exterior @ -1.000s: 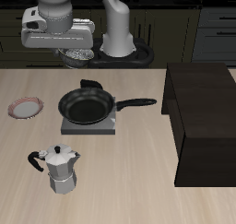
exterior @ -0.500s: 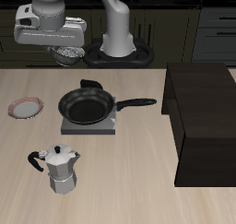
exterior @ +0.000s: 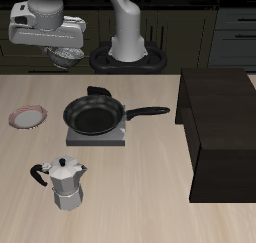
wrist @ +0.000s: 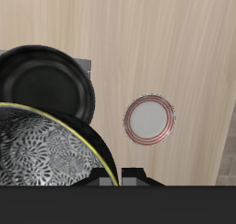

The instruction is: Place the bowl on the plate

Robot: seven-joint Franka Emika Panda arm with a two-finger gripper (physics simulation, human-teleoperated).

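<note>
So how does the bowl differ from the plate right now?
The bowl is deep, with a dark rim and a speckled grey-white shiny inside; the plate is flat, with a pink-red rim and a pale centre. The bowl hangs in the gripper above the table; the plate lies on the table, beside the frying pan. Both are round.

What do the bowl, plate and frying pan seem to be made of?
The bowl looks like glazed ceramic or polished metal: shiny, speckled grey-white inside, dark rim. The plate looks like glazed ceramic: pale centre, pink-red rim, soft sheen. The frying pan looks like dark coated metal with a dull black surface. Being renders, these are guesses.
</note>
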